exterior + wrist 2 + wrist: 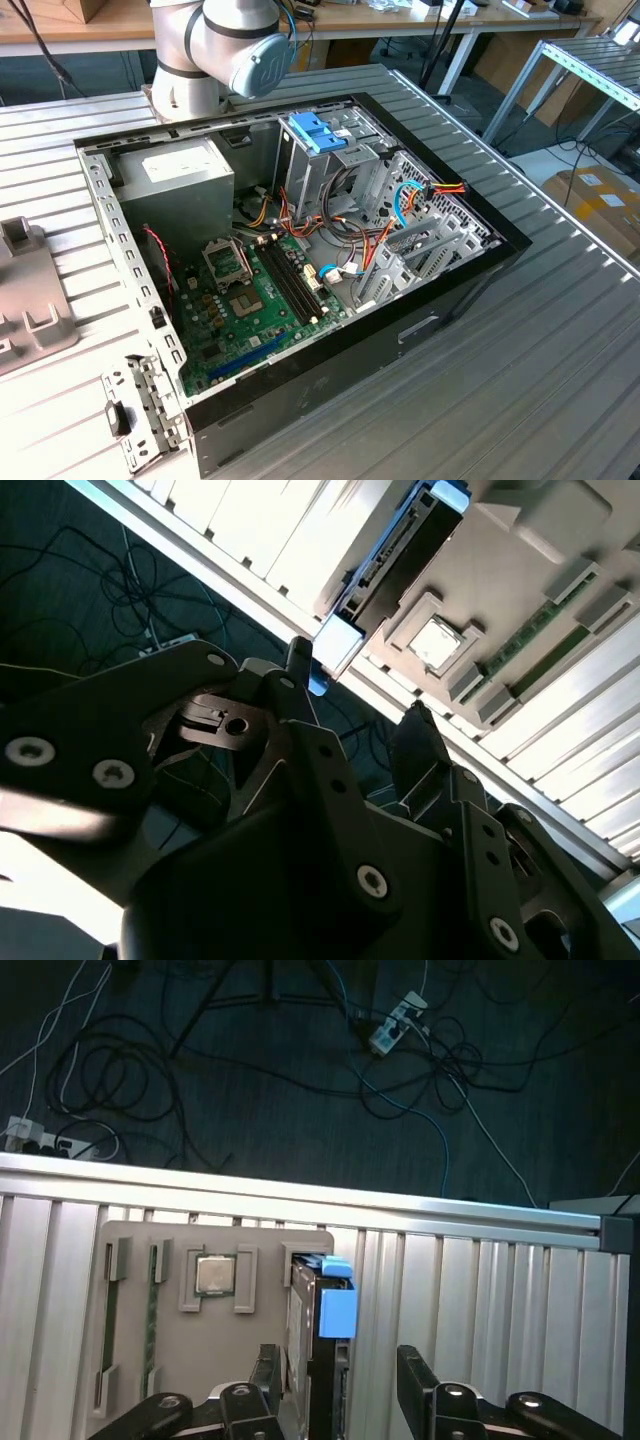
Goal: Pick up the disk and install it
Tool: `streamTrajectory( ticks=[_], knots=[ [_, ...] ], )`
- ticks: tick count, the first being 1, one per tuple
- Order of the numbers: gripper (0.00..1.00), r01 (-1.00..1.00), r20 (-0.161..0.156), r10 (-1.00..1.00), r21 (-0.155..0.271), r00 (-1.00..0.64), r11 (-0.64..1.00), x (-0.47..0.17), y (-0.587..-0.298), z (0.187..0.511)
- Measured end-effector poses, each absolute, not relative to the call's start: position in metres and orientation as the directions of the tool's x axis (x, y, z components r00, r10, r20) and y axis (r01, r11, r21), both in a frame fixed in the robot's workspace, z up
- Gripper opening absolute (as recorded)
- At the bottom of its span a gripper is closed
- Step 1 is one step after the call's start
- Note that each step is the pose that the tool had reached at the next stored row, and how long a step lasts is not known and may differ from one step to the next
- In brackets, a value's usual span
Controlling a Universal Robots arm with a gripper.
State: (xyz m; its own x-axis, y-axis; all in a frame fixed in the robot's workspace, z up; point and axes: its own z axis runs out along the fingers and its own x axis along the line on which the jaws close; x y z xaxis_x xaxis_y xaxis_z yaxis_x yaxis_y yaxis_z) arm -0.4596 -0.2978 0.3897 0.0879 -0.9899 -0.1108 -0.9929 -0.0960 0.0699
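The disk, a grey metal drive with a light-blue side bracket, stands on edge in a slot of a grey holder tray. My gripper is open and hovers over it. The disk's end sits between the two dark fingers, closer to one than the other, with a clear gap on the far side. In the second wrist view the disk lies just beyond the open gripper. The open computer case rests on the slatted table, in the middle of the exterior view.
The tray also holds a processor chip and green memory sticks. Beyond the table's edge, cables lie on the floor. Inside the case are a green motherboard, a grey power supply and a blue plastic piece atop the drive cage.
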Motion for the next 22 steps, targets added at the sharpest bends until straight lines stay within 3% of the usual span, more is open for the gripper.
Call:
streamTrajectory(
  ticks=[22],
  knots=[
    [0.58,-0.993,-0.108,-0.99,0.07,0.088,-0.096,-0.463,-0.292,0.34]
  ],
)
